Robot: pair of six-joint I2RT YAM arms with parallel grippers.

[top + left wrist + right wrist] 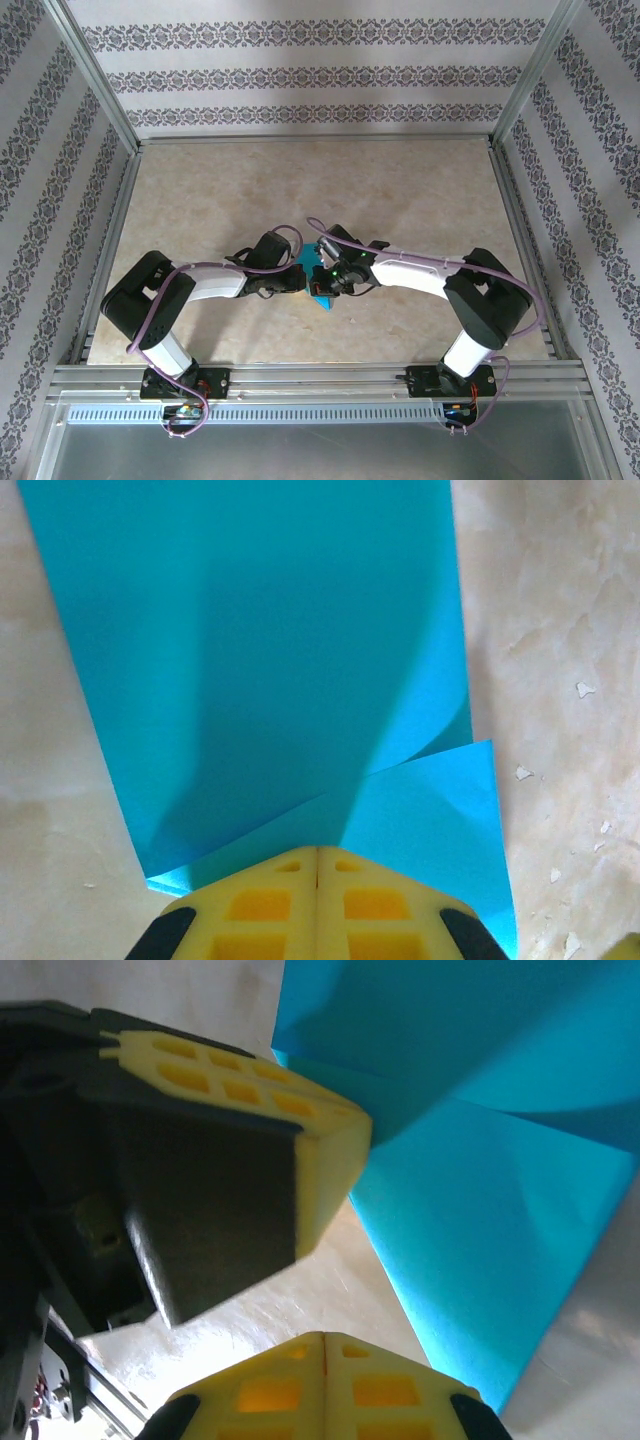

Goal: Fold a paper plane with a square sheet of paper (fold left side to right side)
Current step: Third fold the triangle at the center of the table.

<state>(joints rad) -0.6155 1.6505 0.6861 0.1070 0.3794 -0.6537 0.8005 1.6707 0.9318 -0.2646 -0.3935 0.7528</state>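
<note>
Our left gripper (318,850) has its yellow fingers squeezed fully together, tips right on an edge of the square sheet of paper (280,660); we can't tell if it's actually pinching it; the sheet's partly folded, one flap bowing up, mid-table (400,190) towards the near side; right gripper (325,1338) is closed too, empty, just beside the sheet

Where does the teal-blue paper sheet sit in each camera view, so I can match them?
Top external: the thin teal-blue square sheet of paper is a small patch just below the picture's centre.
Left wrist: it covers the upper and middle picture, partly curled over.
Right wrist: it takes the upper right, running down to the lower right.
Shared landmark: the beige marbled tabletop beneath it.
</note>
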